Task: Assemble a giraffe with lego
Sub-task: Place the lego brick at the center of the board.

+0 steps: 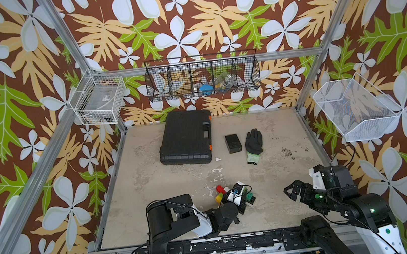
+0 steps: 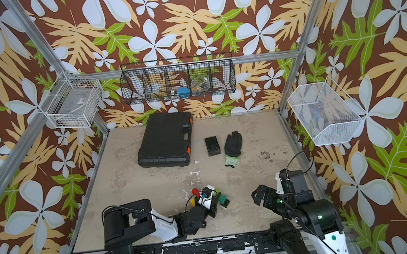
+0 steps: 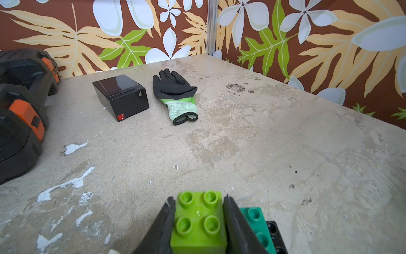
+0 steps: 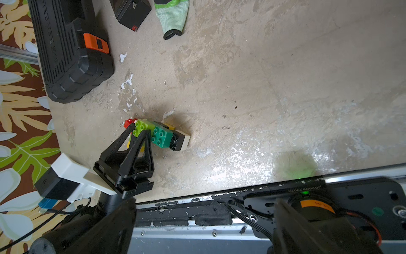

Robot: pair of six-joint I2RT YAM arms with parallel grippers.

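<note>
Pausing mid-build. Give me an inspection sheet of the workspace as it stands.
Surface: table worn, chipped white patches, dark specks.
Job's things: giraffe on the table near the front; loose lego: nothing seen.
Clutter: black tool case, small black box, glove, all farther back, apart from the giraffe.
Grippers: left gripper shut on the giraffe's lime brick; right gripper open, empty, clear of everything.
Cables: thin black cable arcs over the giraffe; right-arm cable loops above the wrist.
Surroundings: black wire basket on back wall, white wire basket and white mesh basket on side frames; floral walls.
</note>
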